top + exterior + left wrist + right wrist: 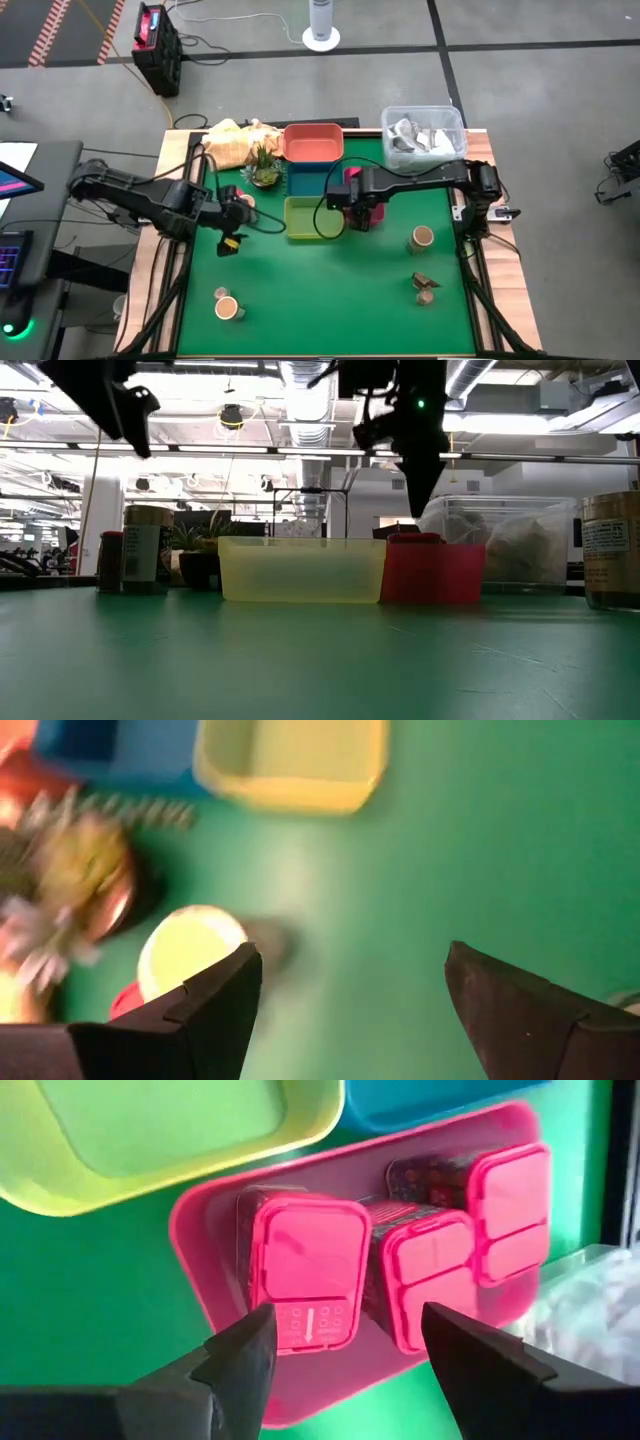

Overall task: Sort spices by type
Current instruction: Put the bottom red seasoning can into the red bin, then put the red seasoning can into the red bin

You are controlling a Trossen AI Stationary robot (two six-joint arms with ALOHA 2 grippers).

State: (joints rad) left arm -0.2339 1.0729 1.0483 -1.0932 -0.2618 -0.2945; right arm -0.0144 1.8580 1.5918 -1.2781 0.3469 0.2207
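- Green felt in the high view holds stray spices: tan jars at (229,308) and (421,238), brown lumps (426,286). The left gripper (232,243) hangs near the yellow tray (303,232), close to one of the jars; a long reach could clip the potted plant (264,170).
- Low view: the right gripper (418,478) hovers over the magenta tray (433,576); dropping straight down would strike its contents.
- Left wrist view: fingers (215,1005) apart, empty; a pale-topped jar (186,948) sits close, easily tipped.
- Right wrist view: fingers (240,1360) spread above three magenta blocks (305,1275) already in their tray; closing here could drag one out.
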